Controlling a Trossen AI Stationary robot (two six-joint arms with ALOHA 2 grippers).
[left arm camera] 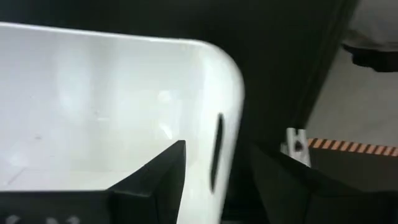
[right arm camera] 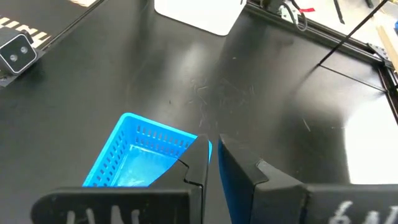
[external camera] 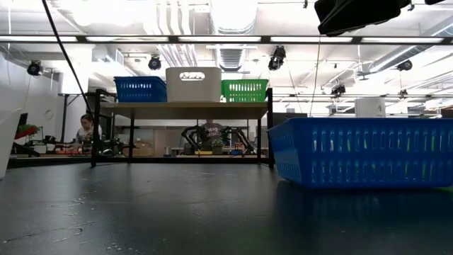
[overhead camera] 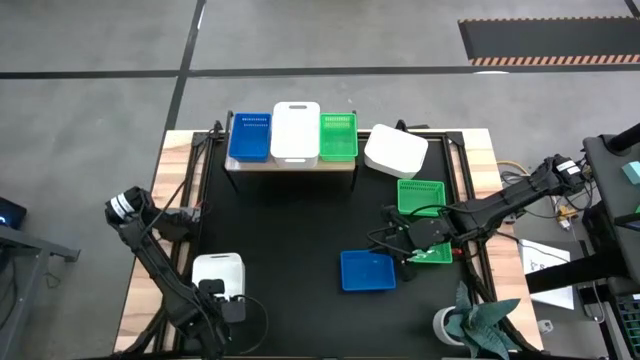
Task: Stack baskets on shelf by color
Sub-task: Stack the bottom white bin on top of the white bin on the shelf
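The shelf (overhead camera: pixel 290 166) stands at the table's far side, bearing a blue (overhead camera: pixel 249 136), a white (overhead camera: pixel 295 130) and a green basket (overhead camera: pixel 339 136) side by side. A blue basket (overhead camera: pixel 367 270) rests on the table at the near right, and my right gripper (overhead camera: pixel 408 250) is shut on its right wall. A white basket (overhead camera: pixel 217 272) sits at the near left, with my left gripper (overhead camera: pixel 222 298) open around its near wall. Another white basket (overhead camera: pixel 396 150) lies upside down to the right of the shelf. Two green baskets (overhead camera: pixel 421 195) (overhead camera: pixel 432 252) lie at the right. My left gripper (left arm camera: pixel 219 148) straddles the white basket's end wall (left arm camera: pixel 230 112) at its handle slot, one finger (left arm camera: pixel 155 177) inside and one outside. The basket's bottom is on the table. My right gripper (right arm camera: pixel 214 149) pinches the blue basket's wall (right arm camera: pixel 186 140), one finger (right arm camera: pixel 199 165) inside and one (right arm camera: pixel 242 177) outside, coming slantwise from above and the table's right. In the low view the blue basket (external camera: pixel 361 152) sits level on the table.
The black tabletop (overhead camera: pixel 290 220) lies open between the shelf and the near baskets. In the low view the shelf (external camera: pixel 184 110) stands on dark legs with room beneath. A teal plant (overhead camera: pixel 480 325) stands at the near right edge. People sit in the room beyond.
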